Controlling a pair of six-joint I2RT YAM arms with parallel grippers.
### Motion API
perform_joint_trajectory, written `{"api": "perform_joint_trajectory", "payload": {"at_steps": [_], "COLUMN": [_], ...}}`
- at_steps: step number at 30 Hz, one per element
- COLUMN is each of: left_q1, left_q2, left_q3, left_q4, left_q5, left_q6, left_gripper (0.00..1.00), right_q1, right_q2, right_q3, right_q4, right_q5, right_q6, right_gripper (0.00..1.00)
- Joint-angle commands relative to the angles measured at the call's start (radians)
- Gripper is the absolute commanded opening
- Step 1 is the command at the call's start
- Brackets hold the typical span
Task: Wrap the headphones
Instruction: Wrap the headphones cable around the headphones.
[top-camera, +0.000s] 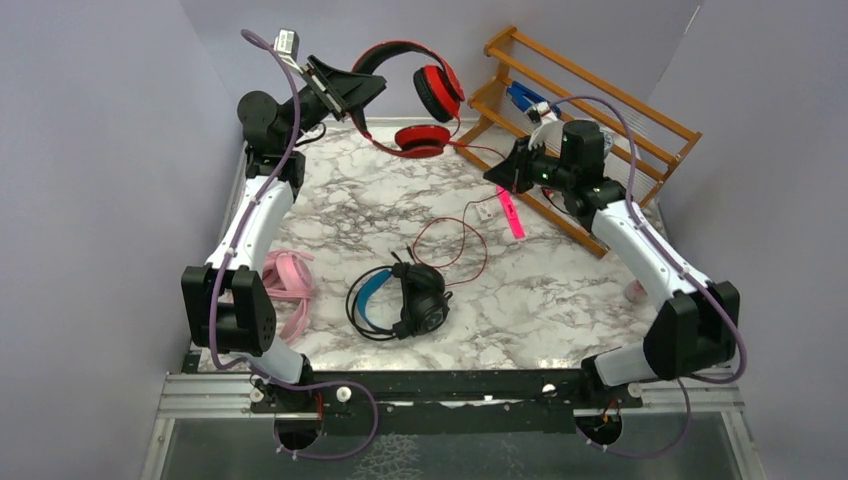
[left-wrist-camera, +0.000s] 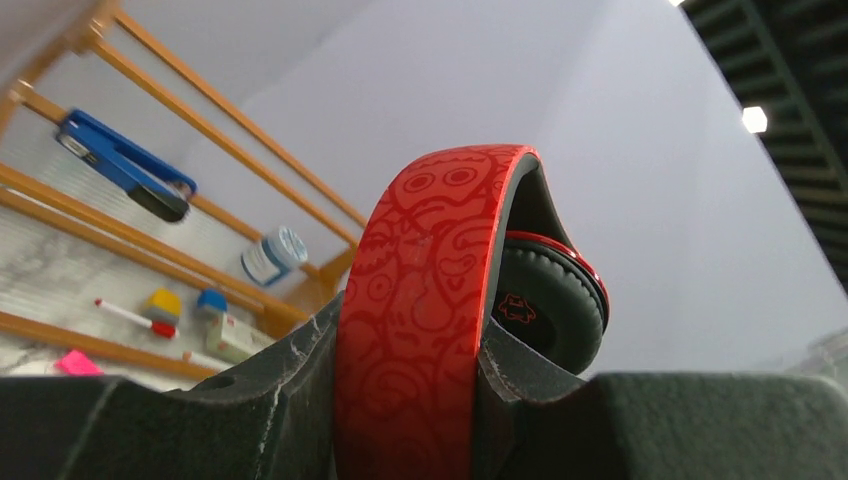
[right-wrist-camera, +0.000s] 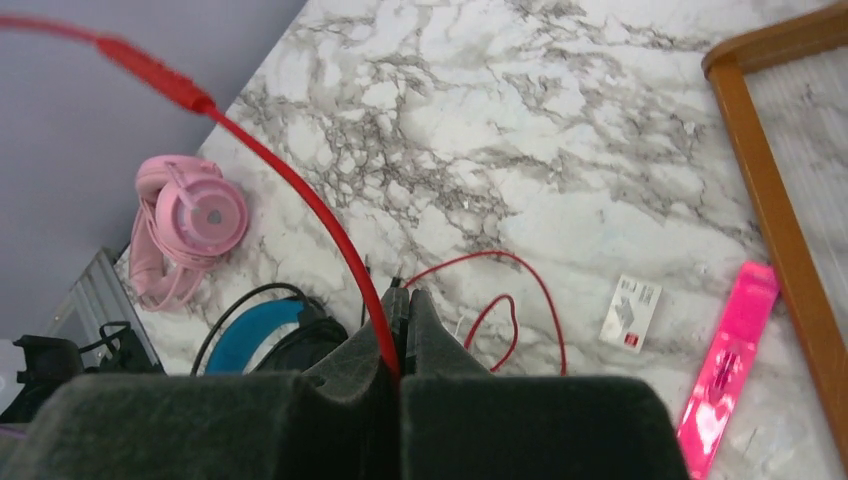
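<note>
The red headphones (top-camera: 425, 90) hang above the table's far edge, both ear cups well above the marble. My left gripper (top-camera: 350, 90) is shut on their patterned red headband (left-wrist-camera: 420, 300), which fills the gap between the jaws. Their thin red cable (top-camera: 470, 215) runs down and loops on the table. My right gripper (top-camera: 505, 170) is shut on that cable (right-wrist-camera: 300, 200), which passes between its closed fingers (right-wrist-camera: 425, 330). The black headphones with a blue headband (top-camera: 400, 297) lie at the table's middle front. The pink headphones (top-camera: 285, 280) lie at the left, beside the left arm.
A wooden rack (top-camera: 600, 100) stands at the back right with a blue object (top-camera: 525, 97) and small items on it. A pink strip (top-camera: 511, 213) and a white tag (top-camera: 486, 210) lie just under the right gripper. Grey walls close in on both sides.
</note>
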Motion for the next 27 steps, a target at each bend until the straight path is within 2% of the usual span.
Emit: {"api": "perform_joint_trajectory", "payload": {"at_steps": [1,5,10,14,16,17,18,20,21,24,27], "left_q1": [-0.039,-0.098,-0.160,-0.208,-0.205,-0.200,-0.199,-0.227,-0.233,-0.213,-0.229], "left_q2": [-0.033,-0.054,-0.048,-0.025,-0.024,-0.031,-0.037,-0.024,-0.010,-0.005,-0.025], "left_q3": [0.068,0.025,-0.013,-0.021,-0.044,-0.043,-0.004,0.148,0.175,0.143,0.116], "left_q4": [0.089,0.090,0.090,0.090,0.064,-0.031,-0.279,-0.871,-0.979,-0.972,-0.951], "left_q5": [0.252,0.355,0.419,0.481,0.501,0.492,0.445,0.215,0.160,0.050,-0.062], "left_q6": [0.026,0.080,0.134,0.190,0.250,0.352,0.555,1.033,1.114,1.101,1.116], "left_gripper": [0.00,0.00,0.00,0.00,0.00,0.00,0.00,0.00,0.00,0.00,0.00], "right_q1": [-0.043,-0.045,-0.037,-0.038,-0.037,-0.037,-0.037,-0.038,-0.037,-0.037,-0.036], "right_q2": [0.160,0.337,0.373,0.362,0.378,0.387,0.394,0.402,0.408,0.453,0.486], "right_q3": [0.158,0.362,0.391,0.433,0.520,0.578,0.634,0.741,0.798,0.998,1.105], "right_q4": [0.122,0.026,0.085,0.028,-0.157,-0.261,-0.365,-0.512,-0.576,-0.782,-0.918], "right_q5": [-0.234,-0.497,-0.689,-0.700,-0.678,-0.619,-0.580,-0.462,-0.424,-0.361,-0.293], "right_q6": [0.010,-0.024,0.013,-0.021,-0.091,-0.144,-0.189,-0.250,-0.264,-0.289,-0.285], "right_gripper": [0.00,0.01,0.01,0.01,0.01,0.01,0.01,0.01,0.01,0.01,0.01]}}
